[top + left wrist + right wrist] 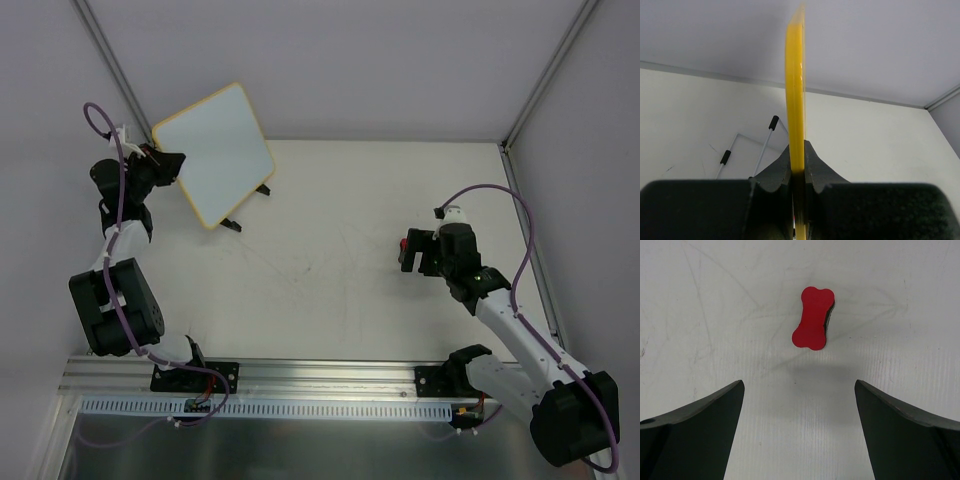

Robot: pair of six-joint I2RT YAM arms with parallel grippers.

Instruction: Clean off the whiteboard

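Observation:
The whiteboard (215,150) is blank white with a yellow frame and is held tilted above the table's far left corner, its two black feet (232,225) hanging below. My left gripper (168,165) is shut on its left edge; in the left wrist view the yellow frame (795,100) stands edge-on between the closed fingers (777,172). My right gripper (412,252) is open and empty over the table's right side. The red bow-shaped eraser (813,317) lies flat on the table just ahead of its fingertips (727,400), and only a red sliver of the eraser (403,245) shows in the top view.
The white table (330,290) carries faint scuff marks. Grey walls with metal corner posts (110,60) close in the back and sides. An aluminium rail (320,375) runs along the near edge by the arm bases.

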